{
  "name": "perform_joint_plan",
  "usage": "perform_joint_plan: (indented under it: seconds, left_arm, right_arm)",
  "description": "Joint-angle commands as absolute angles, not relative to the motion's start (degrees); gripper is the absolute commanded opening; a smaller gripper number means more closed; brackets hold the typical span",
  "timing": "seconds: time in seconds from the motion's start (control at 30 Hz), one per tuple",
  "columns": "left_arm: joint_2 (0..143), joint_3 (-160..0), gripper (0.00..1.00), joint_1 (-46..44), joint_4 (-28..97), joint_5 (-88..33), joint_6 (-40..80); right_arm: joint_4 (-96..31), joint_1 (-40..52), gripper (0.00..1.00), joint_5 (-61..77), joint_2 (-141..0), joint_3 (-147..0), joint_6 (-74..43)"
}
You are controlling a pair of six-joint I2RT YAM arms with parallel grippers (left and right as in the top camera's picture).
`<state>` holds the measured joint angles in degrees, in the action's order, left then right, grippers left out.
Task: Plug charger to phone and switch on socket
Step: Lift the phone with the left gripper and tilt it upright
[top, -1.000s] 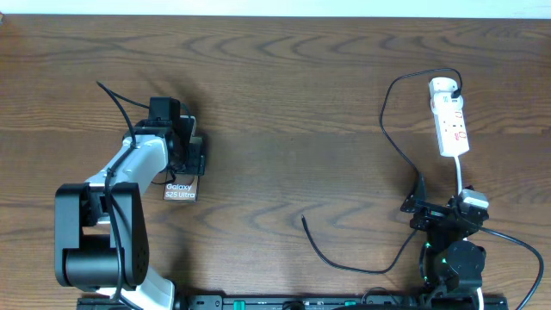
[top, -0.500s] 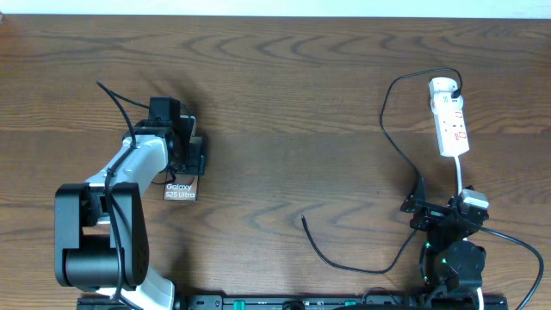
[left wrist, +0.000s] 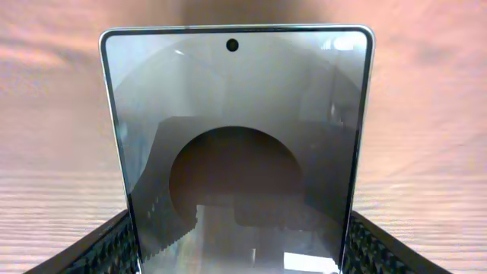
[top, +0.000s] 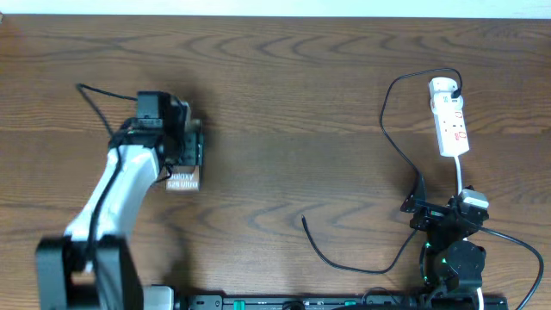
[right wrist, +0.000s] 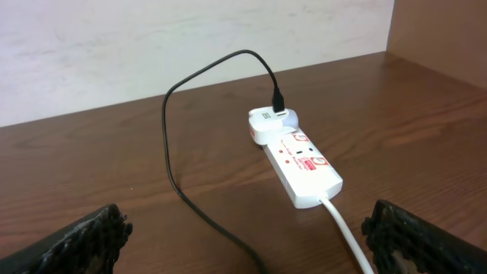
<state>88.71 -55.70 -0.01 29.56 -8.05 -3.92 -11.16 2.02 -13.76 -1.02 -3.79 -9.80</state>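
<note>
The phone (left wrist: 236, 114) fills the left wrist view, dark glossy face up, with its silvery edges against both black pads (left wrist: 106, 247). My left gripper (left wrist: 237, 243) is shut on it. In the overhead view that gripper (top: 182, 148) covers most of the phone (top: 182, 181), leaving the lettered end showing. The white socket (top: 450, 116) lies at the far right. The charger (top: 400, 146) runs from its top end, loops left and down, and ends with its free tip (top: 304, 220) on the table. My right gripper (top: 448, 215) sits open near the front edge, facing the socket (right wrist: 304, 164) and charger (right wrist: 171, 144).
A white cord (right wrist: 346, 228) leads from the socket toward my right gripper (right wrist: 247, 228). A thicker black robot cable (top: 99, 95) trails behind the left arm. The brown wooden table (top: 284, 103) ends at a pale wall along the far side.
My left arm has moved up with the phone in its grip; the lettered end now sits slightly farther from the front edge. The right arm, socket and charger have not moved.
</note>
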Motion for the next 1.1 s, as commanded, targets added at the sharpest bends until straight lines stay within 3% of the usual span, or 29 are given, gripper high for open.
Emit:
perform_joint_plan:
  seconds: [0.0,0.2,0.4,0.77,1.07]
  left_arm:
    - [81.7,-58.4,0.07,0.1,29.2,-10.1,3.5]
    - [73.5,-58.4,0.07,0.1,28.6,-17.8,15.3]
    - [69.7,-58.4,0.08,0.3,24.3,-30.6,35.3]
    - [70.5,-58.4,0.07,5.7,6.0,-49.8,95.6]
    - [70.5,-58.4,0.07,9.0,-7.1,-65.3,115.0]
  right_arm:
    - [-11.2,2.3,0.99,-14.0,-1.0,-3.6,-9.1]
    - [-11.2,2.3,0.99,-14.0,-1.0,-3.6,-9.1]
    - [-11.2,2.3,0.99,-14.0,-1.0,-3.6,-9.1]
    - [-11.2,2.3,0.99,-14.0,-1.0,-3.6,-9.1]
    - [-11.2,2.3,0.99,-14.0,-1.0,-3.6,-9.1]
